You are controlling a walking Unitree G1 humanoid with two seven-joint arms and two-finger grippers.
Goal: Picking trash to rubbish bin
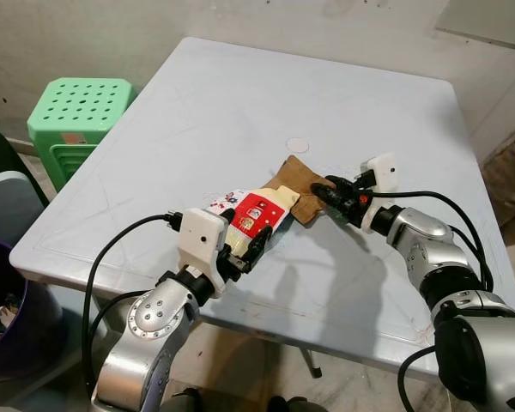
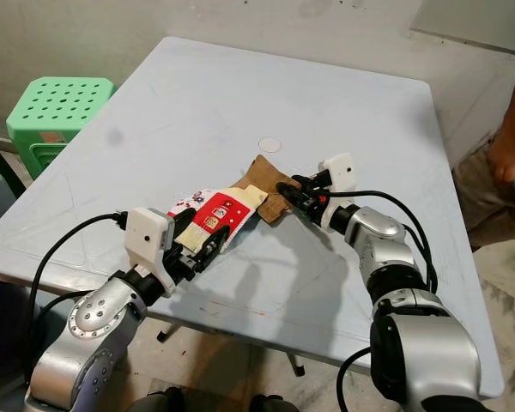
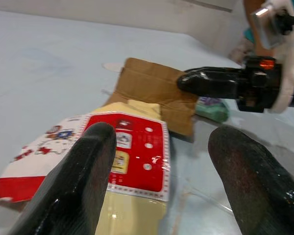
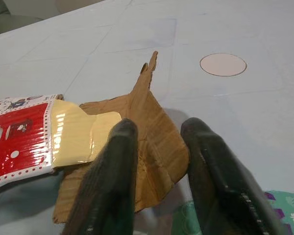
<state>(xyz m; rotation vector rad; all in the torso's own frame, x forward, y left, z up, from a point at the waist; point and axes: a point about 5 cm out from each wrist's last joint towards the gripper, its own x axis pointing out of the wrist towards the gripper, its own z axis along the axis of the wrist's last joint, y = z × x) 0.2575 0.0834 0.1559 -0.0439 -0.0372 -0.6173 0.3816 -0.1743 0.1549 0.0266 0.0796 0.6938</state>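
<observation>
A red, white and cream snack wrapper [image 1: 253, 215] lies flat on the grey table [image 1: 240, 103], its far end overlapping a torn piece of brown cardboard [image 1: 299, 184]. My left gripper [image 1: 245, 249] is open at the wrapper's near end, one finger [image 3: 83, 171] over it and the other over the bare table beside it. My right gripper [image 1: 326, 190] rests at the cardboard's right edge, its two fingers [image 4: 112, 171] a little apart with the cardboard's corner showing between them. A small green wrapper [image 4: 225, 215] lies under the right gripper.
A green plastic stool [image 1: 81, 112] stands left of the table. A dark purple bin [image 1: 9, 318] with rubbish sits on the floor at the near left. A white round spot [image 1: 298, 145] marks the tabletop. A person's arm [image 2: 506, 163] shows at the right.
</observation>
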